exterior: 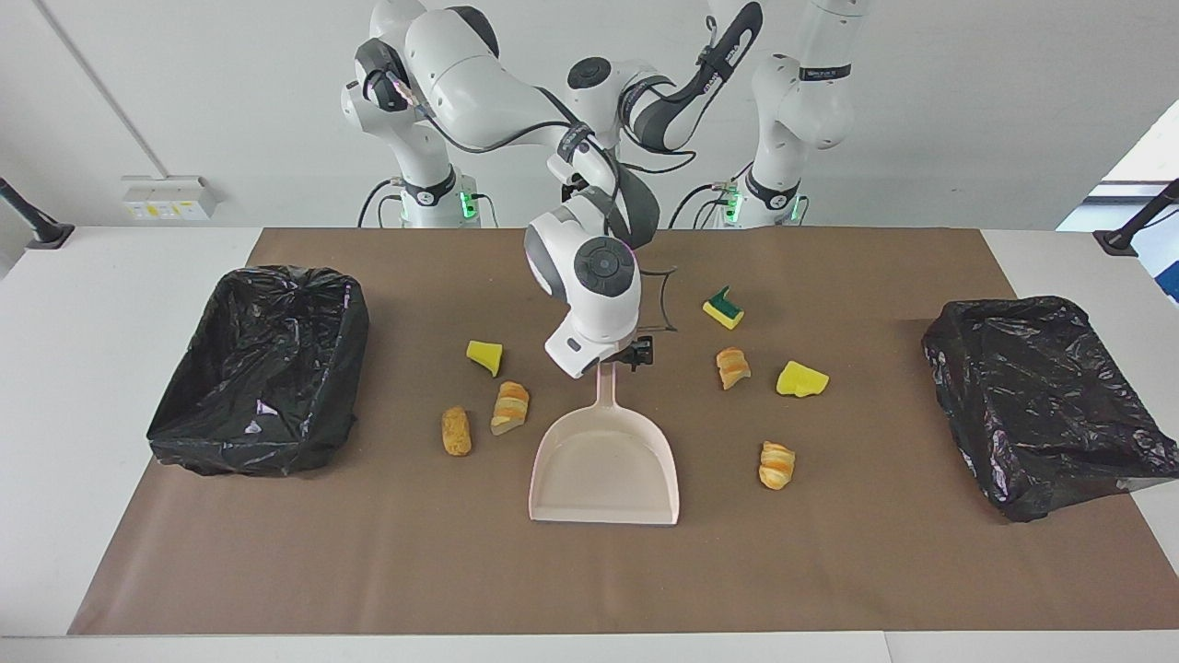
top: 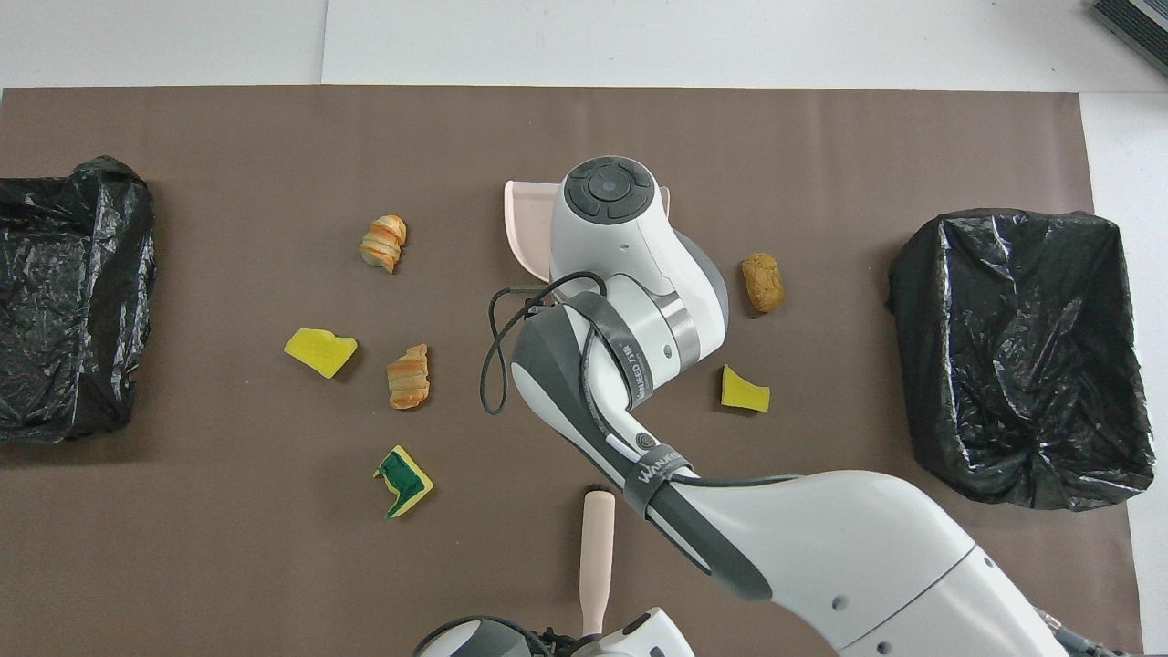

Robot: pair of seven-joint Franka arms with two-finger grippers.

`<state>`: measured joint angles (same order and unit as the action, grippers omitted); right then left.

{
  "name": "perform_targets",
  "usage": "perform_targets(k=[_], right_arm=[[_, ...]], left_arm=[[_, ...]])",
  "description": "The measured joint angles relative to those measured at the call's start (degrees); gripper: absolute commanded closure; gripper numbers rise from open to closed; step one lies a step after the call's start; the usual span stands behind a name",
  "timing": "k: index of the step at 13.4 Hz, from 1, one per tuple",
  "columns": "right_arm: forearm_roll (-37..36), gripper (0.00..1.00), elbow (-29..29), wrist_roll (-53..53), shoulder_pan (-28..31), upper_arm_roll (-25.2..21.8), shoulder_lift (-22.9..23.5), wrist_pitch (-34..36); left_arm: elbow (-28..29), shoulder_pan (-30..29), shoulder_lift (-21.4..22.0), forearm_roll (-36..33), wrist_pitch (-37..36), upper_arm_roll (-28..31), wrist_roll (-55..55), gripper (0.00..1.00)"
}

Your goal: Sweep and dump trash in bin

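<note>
**Dustpan being picked up, no sweeping yet**

From where I stand facing the robots, I take the dustpan [exterior: 603, 465] as the clock's centre, with twelve toward them. The right gripper [exterior: 626, 354] is down at the top of the dustpan's handle, at twelve. Whether it has hold of the handle I cannot tell. The left gripper [top: 584, 639] is at the end of the brush handle [top: 597, 547], close to the robots, and its grasp is just as unclear.

This looks like the pick-up step. Next, both tools need a firm hold, then the brush must push scraps into the pan.

All the trash lies loose on the table, seven pieces in all:
- The nugget [exterior: 456, 431] is at nine.
- The three croissant pieces are at ten [exterior: 509, 406], two [exterior: 733, 367] and three [exterior: 776, 464].
- The two plain yellow sponge wedges are at eleven [exterior: 484, 356] and two [exterior: 801, 379].
- The green-backed wedge [exterior: 724, 308] is at one.

There are two black-lined bins, at nine [exterior: 267, 368] and three [exterior: 1041, 405], plus one dustpan and one brush.
</note>
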<state>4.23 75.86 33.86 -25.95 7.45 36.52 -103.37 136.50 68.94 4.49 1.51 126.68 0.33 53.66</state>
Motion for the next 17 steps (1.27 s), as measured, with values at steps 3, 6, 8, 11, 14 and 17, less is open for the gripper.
perform_targets(k=[3,6,8,11,14,17], right_arm=[[1.1,1.00,0.0,-0.2,0.0,0.0,0.0,0.0],[3.0,1.00,0.0,-0.2,0.7,0.0,0.0,0.0],[4.7,1.00,-0.1,-2.6,3.3,-0.1,-0.4,0.9],[5.0,1.00,-0.3,-7.2,6.3,0.0,-2.5,2.4],[4.2,1.00,-0.4,-11.6,7.1,-0.2,-6.6,4.0],[1.9,1.00,-0.4,-21.0,10.1,-0.5,-10.6,9.9]], left_arm=[[0.0,1.4,0.0,0.0,0.1,0.0,1.8,0.17],[0.0,2.2,0.0,0.0,0.1,0.0,2.1,0.18],[0.1,2.9,0.0,0.0,0.1,0.0,2.1,0.59],[0.1,2.9,0.0,0.0,0.1,0.1,2.1,1.00],[0.1,2.9,0.1,0.0,0.0,0.5,2.2,1.00],[-1.9,0.9,0.8,0.0,-4.3,1.8,2.3,1.00]])
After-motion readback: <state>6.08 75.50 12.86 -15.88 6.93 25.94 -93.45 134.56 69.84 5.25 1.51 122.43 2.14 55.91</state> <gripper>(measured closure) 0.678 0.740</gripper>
